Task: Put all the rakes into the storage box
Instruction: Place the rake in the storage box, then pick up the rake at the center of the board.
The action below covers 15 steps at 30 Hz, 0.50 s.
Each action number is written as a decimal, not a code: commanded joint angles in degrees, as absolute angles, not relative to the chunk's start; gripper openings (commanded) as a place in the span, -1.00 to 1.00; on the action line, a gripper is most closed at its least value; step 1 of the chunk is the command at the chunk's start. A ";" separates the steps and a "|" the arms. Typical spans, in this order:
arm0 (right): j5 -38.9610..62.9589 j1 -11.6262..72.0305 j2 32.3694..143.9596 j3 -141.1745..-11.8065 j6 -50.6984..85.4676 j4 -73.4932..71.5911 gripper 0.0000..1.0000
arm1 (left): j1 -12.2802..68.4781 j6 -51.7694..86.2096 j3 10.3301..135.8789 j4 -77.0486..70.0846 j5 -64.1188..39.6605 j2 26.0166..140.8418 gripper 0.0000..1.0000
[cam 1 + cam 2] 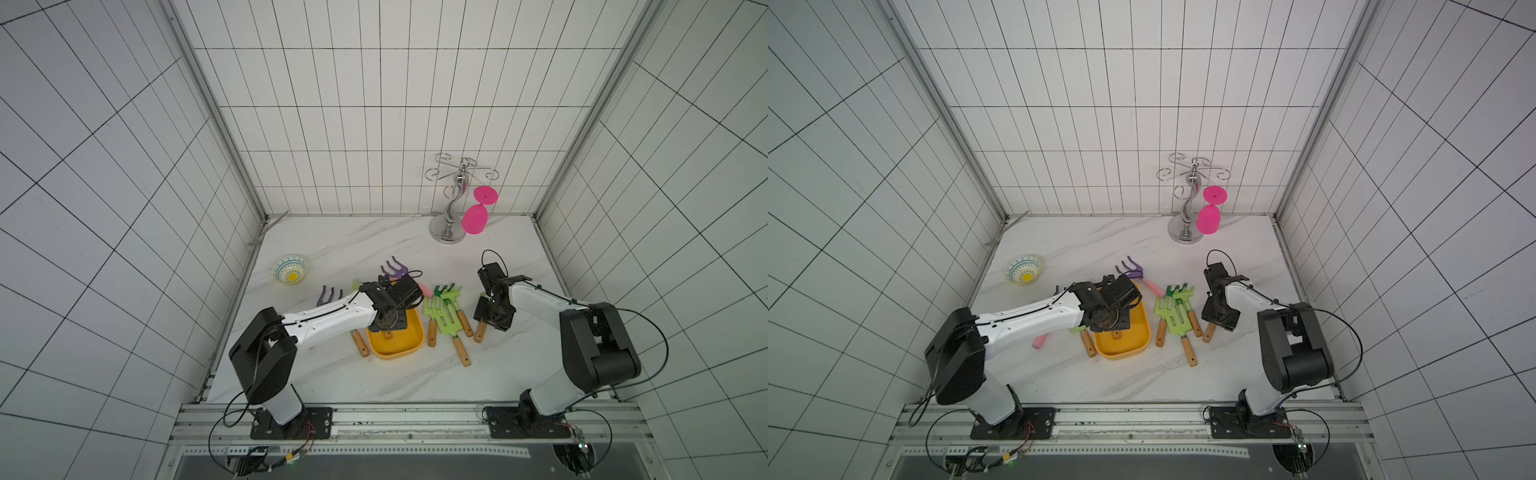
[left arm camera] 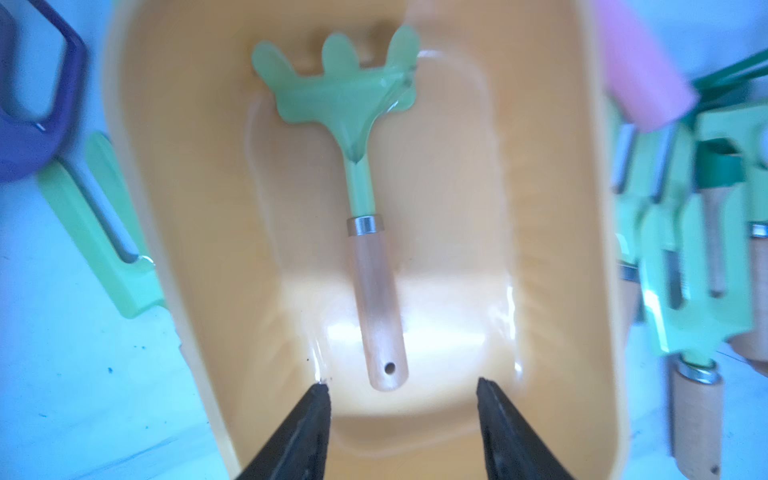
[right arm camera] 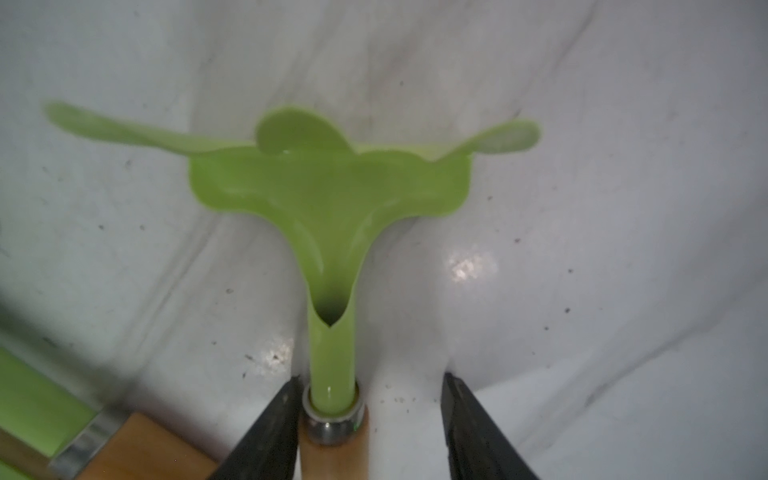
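Left wrist view: left gripper [image 2: 402,384] open; green wooden-handled rake [image 2: 374,270] lies in yellow-orange plastic storage box [image 2: 561,249]. Right gripper [image 3: 370,378] open astride second green rake [image 3: 328,195].

Storage box [image 1: 409,337] stands front-centre on the table [image 1: 353,241], a hand rake [image 2: 365,208] lying lengthwise in it. Second rake [image 1: 360,345] just left of the box, heap of rakes [image 1: 446,316] just right. Bowl [image 1: 290,269] left rear. Glass stand [image 1: 448,232], right rear, with a goblet [image 1: 475,219] hanging from it.

High over the near edge, down on the whole table [image 1: 332,245] in both top views. Wrist views close above storage box [image 2: 166,232], rake [image 3: 328,195].
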<state>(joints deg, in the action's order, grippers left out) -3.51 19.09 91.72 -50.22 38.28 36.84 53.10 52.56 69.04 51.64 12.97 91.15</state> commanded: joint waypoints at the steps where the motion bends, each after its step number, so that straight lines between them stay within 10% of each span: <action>1: -4.03 19.14 94.39 -50.32 39.53 34.62 -0.04 | 54.30 48.73 70.82 53.39 21.31 86.56 0.18; 15: -6.21 21.33 88.85 -49.58 38.71 35.77 -0.76 | 54.49 37.92 68.07 48.92 16.43 77.96 0.18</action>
